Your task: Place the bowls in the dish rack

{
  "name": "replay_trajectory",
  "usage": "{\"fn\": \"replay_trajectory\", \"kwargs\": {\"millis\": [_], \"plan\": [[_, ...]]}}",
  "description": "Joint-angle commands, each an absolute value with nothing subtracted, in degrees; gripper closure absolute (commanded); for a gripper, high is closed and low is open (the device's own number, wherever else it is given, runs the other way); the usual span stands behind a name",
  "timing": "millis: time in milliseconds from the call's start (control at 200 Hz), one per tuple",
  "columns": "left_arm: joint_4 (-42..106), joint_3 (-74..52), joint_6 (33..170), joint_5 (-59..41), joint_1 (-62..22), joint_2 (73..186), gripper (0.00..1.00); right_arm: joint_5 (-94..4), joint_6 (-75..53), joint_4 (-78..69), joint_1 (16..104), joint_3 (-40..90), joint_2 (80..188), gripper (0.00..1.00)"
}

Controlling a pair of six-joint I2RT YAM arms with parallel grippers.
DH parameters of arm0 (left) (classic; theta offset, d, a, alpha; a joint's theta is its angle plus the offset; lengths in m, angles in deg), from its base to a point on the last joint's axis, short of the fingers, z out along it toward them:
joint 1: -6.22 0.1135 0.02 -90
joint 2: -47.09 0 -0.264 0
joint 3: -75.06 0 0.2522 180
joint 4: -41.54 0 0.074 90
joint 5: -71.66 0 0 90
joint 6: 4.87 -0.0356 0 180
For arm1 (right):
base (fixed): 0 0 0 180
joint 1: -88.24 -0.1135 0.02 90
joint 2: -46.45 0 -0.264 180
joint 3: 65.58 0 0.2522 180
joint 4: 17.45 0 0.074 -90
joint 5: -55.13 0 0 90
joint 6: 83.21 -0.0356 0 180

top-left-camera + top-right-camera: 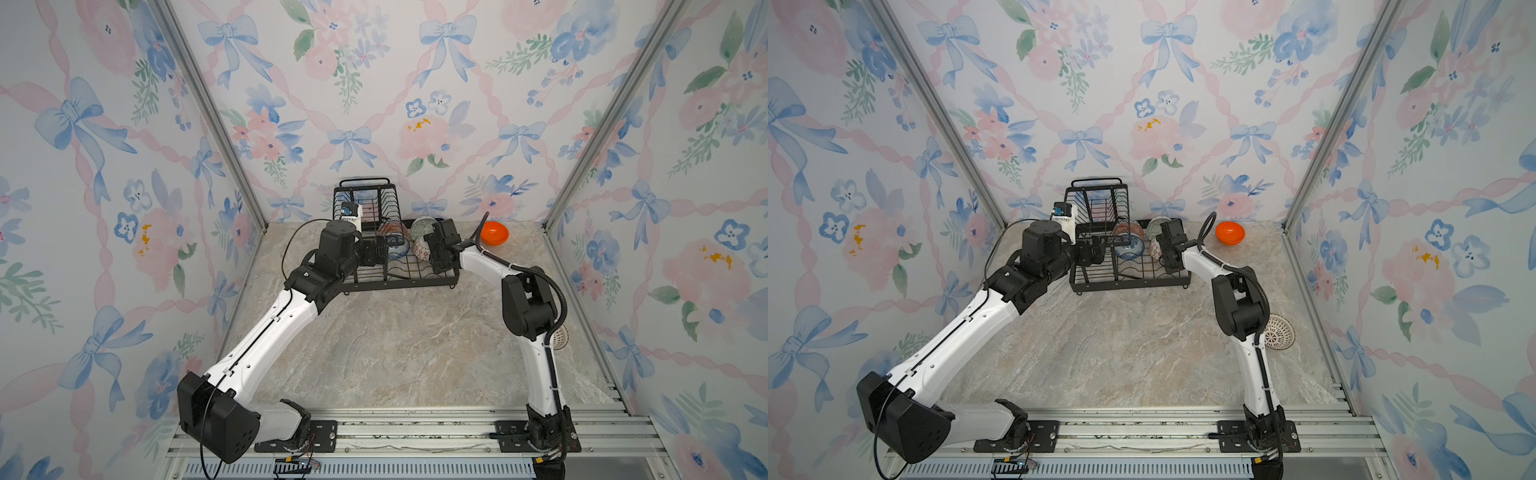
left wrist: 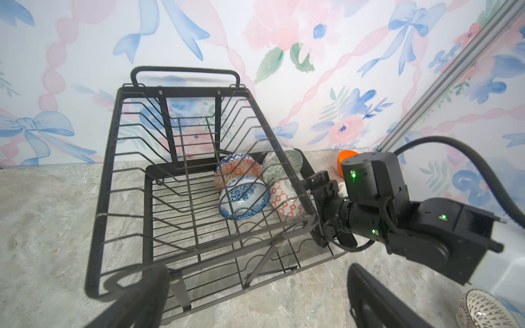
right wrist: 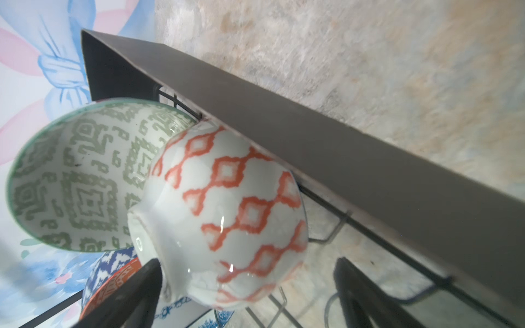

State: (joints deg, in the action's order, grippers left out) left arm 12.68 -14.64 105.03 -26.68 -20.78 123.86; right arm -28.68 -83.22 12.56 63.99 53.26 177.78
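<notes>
Jaws of left gripper [image 2: 257, 269] and right gripper [image 3: 247, 262] stand wide, empty. Four bowls [image 2: 244, 198] lean in the dish rack [image 2: 184, 92].

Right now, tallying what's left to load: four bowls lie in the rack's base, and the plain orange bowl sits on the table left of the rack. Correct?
Wrong side: the orange bowl sits on the table right of the dish rack, as both top views show. The rest holds.

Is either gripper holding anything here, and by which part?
Nothing is held. The left gripper is open and empty; the right gripper stands open about the orange-white bowl, one finger clear of it, the bowl resting in the dish rack.
</notes>
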Motion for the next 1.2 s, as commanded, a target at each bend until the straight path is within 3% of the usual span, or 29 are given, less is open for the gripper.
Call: {"fn": "replay_trajectory", "kwargs": {"millis": [0, 380, 775, 1195], "plan": [[13.1, -19.4, 107.6, -27.0, -19.5, 127.9, 0.02, -30.5, -82.5, 16.2, 64.2, 54.5, 180.0, 0.03], [14.6, -26.5, 117.8, -23.4, -14.8, 139.6, 0.02, -33.1, -81.7, 0.0, 64.6, 54.7, 184.6, 0.03], [14.6, -22.4, 119.2, -22.5, -14.6, 139.3, 0.02, -33.4, -81.5, -17.9, 64.6, 49.3, 184.7, 0.03], [14.7, -20.8, 119.1, -22.6, -14.5, 137.9, 0.02, -37.2, -79.1, -21.7, 65.2, 47.2, 181.2, 0.04]]}}
